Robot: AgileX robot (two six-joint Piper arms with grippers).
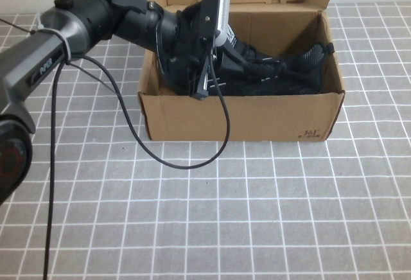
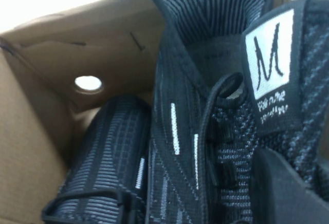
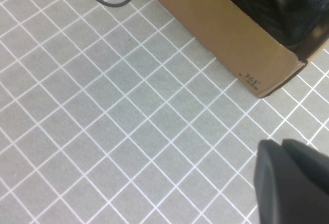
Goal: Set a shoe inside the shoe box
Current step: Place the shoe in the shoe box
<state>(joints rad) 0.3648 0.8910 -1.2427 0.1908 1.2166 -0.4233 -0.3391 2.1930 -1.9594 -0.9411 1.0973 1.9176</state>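
I have the left arm reaching over the far-left corner of the shoe box [image 1: 257, 116], with the left pincer [image 1: 204, 82] down inside it, above the box's left end. From the left wrist view I see the shoe [image 2: 226, 131] right up against the camera: knit upper, white dashes on its side, white tongue label, laces. The left pincer is drawn in narrow, and I judge it is pinched on the shoe at the collar or tongue, though the contact itself is hidden behind the arm in the high view (so I take the grip as likely, not certain).

The shoe lies inside the shoe box, stretching from the box's left end toward its right wall. A second dark sneaker [image 2: 108, 157] lies beside it, nearer the box wall with the round hole.

The right pincer [image 3: 295, 183] is clamped shut on nothing, hanging over the bare tiled counter [image 3: 113, 121] in front of the box's printed corner, well clear of the work.

By my reading the placing step is nearly finished: the shoe is already within the walls. What the next move calls for is spreading the left pincer to let go, then lifting straight up out of the box so that the fingers and the dangling cable [image 1: 138, 142] do not snag laces or drag the front wall.
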